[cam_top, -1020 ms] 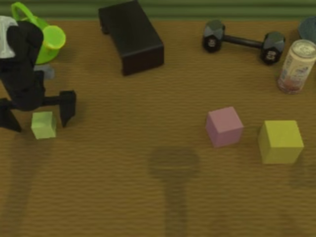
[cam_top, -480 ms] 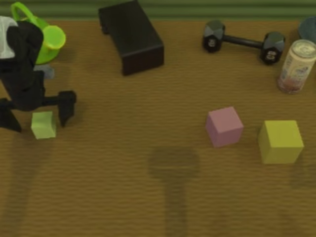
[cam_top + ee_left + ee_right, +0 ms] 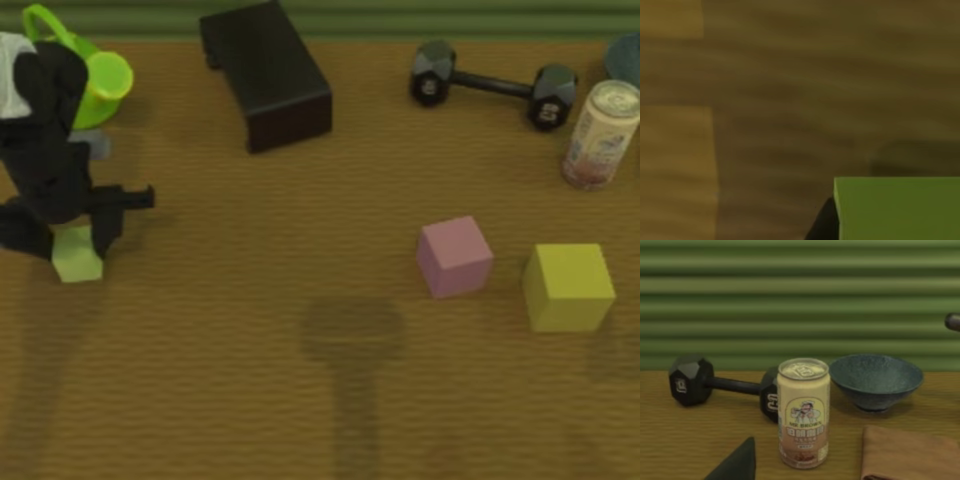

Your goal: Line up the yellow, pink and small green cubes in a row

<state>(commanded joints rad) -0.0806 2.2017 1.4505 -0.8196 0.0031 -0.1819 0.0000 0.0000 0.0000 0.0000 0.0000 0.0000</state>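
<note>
Changed since a second ago: left claw (image 3: 72, 235) has drawn its fingers in from a wide spread and now clamps the small green cube (image 3: 77, 254), which has shifted slightly toward the counter's left edge.

Unchanged: yellow cube (image 3: 568, 286) at right; pink cube (image 3: 455, 256) just left of it, apart.

Right claw: out of the top view; one dark finger (image 3: 735, 462) in its wrist view, state cannot tell.

Counter (image 3: 250, 330), far edge, largest first: black box (image 3: 265, 73), dumbbell (image 3: 493, 85), bowl (image 3: 875, 381), green watering can (image 3: 90, 75) beside the left arm, drink can (image 3: 600, 134).
</note>
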